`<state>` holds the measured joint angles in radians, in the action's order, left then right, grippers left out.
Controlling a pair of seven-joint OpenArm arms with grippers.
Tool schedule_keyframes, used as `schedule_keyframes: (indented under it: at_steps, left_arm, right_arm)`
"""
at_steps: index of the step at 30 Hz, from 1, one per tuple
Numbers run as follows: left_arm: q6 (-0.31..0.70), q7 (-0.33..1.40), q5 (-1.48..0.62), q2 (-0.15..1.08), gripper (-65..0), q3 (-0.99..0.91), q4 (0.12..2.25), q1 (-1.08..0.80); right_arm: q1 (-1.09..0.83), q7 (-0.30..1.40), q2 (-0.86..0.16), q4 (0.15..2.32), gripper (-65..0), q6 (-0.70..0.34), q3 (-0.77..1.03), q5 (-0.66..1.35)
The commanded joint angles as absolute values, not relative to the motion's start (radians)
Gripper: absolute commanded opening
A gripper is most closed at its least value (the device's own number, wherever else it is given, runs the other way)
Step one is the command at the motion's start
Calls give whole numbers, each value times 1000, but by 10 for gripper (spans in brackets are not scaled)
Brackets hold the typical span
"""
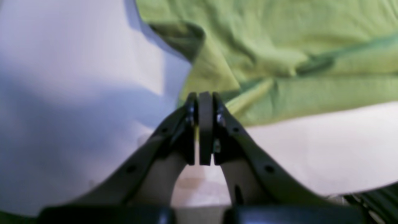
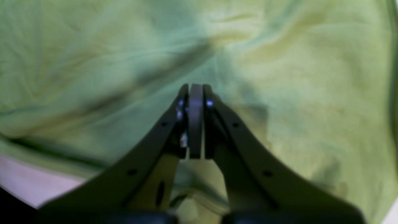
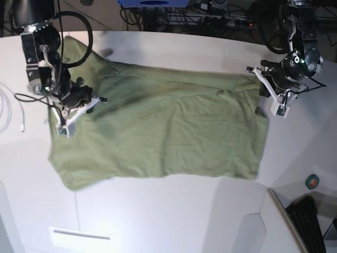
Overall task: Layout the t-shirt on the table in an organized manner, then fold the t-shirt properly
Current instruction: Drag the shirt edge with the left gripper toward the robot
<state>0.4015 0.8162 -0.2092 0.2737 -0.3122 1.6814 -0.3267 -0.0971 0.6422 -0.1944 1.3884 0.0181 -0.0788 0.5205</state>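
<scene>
The olive-green cotton t-shirt (image 3: 158, 126) lies spread mid-desk on the white desk (image 3: 174, 216); with the left end effector (image 1: 205, 93) clenched at its edge and the right end effector (image 2: 196, 85) clenched over the cloth, I'd pull outward evenly, low, to flatten wrinkles.
</scene>
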Motion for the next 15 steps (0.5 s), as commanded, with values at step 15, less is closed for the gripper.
schedule_keyframes:
  at_steps: [15]
  left_arm:
    - [406,803,-213,288,-650,-415,1785,-504]
  right_arm:
    - [-19,622,-194,1230,-650,16,-76,527]
